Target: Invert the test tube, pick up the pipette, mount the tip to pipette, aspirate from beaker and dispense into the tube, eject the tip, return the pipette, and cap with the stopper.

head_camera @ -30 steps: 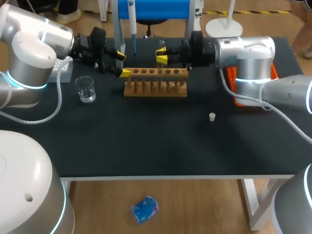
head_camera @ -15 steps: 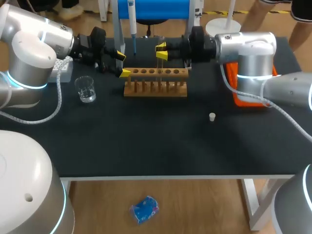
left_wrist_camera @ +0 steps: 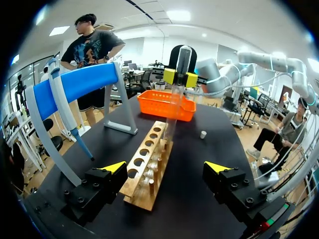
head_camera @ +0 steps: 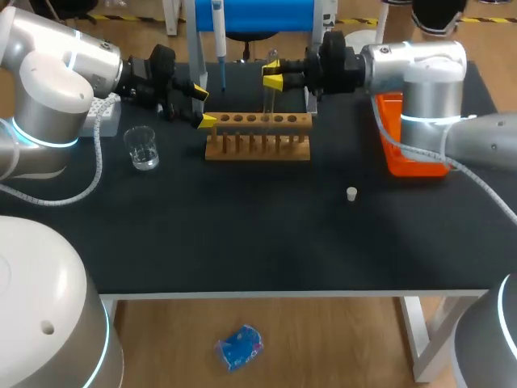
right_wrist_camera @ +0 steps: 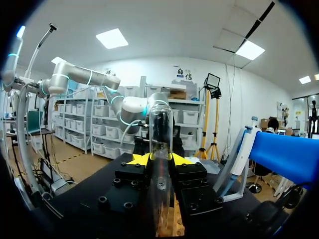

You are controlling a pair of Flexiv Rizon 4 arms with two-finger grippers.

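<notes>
Two yellow-tipped grippers face each other at the top centre of the frame. Our right gripper (head_camera: 273, 76) is clamped on the upright test tube (head_camera: 267, 101), a finger on each side of its upper part, with its lower end at the wooden rack (head_camera: 258, 137). Our left gripper (head_camera: 203, 107) stands wide open and empty at the rack's left end. The pipette (head_camera: 218, 32) hangs on its blue stand (head_camera: 266, 14) behind, the beaker (head_camera: 142, 148) sits at left, and the stopper (head_camera: 351, 193) is right of centre.

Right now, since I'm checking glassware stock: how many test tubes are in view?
1. The test tube stands upright over the wooden rack, clamped in the right end effector. The rack shows no other tubes, and none seem hidden.
</notes>
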